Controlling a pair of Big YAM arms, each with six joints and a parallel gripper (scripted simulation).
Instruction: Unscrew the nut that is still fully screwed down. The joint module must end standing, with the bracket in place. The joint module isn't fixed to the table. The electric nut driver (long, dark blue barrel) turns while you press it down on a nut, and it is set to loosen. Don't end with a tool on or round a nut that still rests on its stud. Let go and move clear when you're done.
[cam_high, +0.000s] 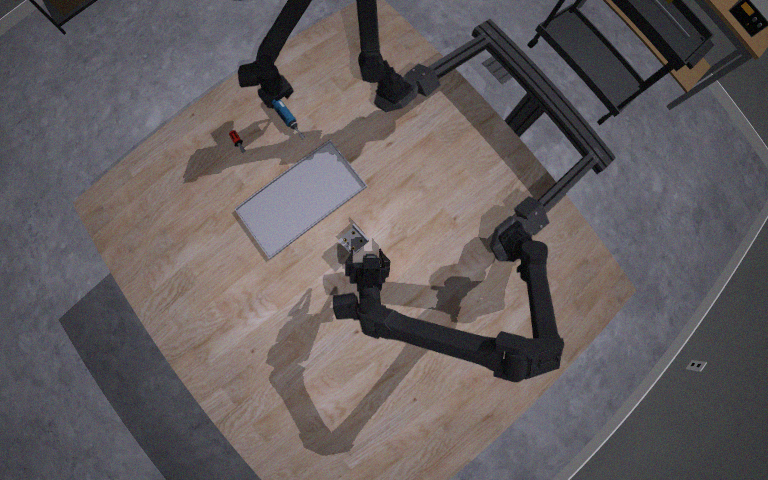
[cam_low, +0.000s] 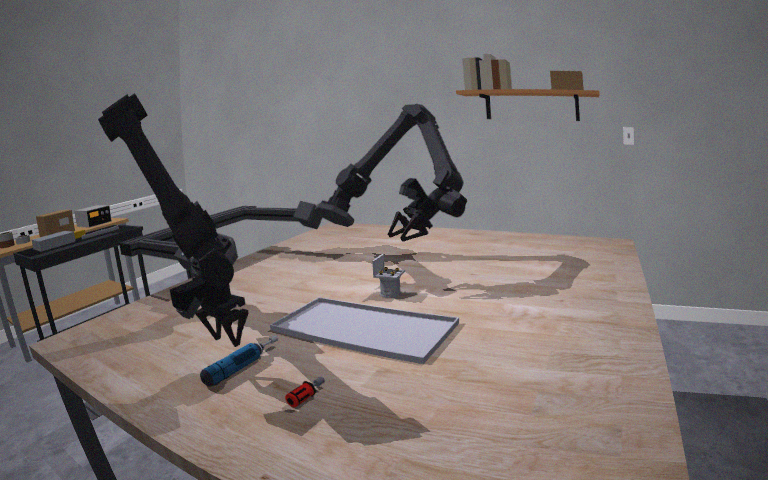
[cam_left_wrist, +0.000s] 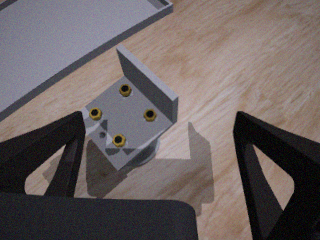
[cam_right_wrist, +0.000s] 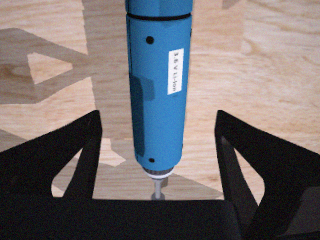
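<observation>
The grey joint module (cam_low: 389, 287) stands upright with its L-shaped bracket (cam_high: 356, 241) (cam_left_wrist: 121, 116) on top. Several brass nuts sit on the bracket's flat plate, among them a nut (cam_left_wrist: 125, 90) near the upright wall and a nut (cam_left_wrist: 119, 140) near the opposite edge. I cannot tell which one is fully down. My left gripper (cam_low: 397, 236) (cam_left_wrist: 159, 121) is open and empty, above and to one side of the module. The blue nut driver (cam_high: 284, 114) (cam_low: 235, 363) (cam_right_wrist: 159, 90) lies on the table. My right gripper (cam_low: 227, 340) (cam_right_wrist: 158, 120) is open above its barrel, not gripping it.
A shallow grey tray (cam_high: 300, 200) (cam_low: 368, 331) (cam_left_wrist: 60, 45) lies between the driver and the module. A short red-handled tool (cam_high: 235, 137) (cam_low: 300, 394) lies beside the driver. The driver's tip points toward the tray.
</observation>
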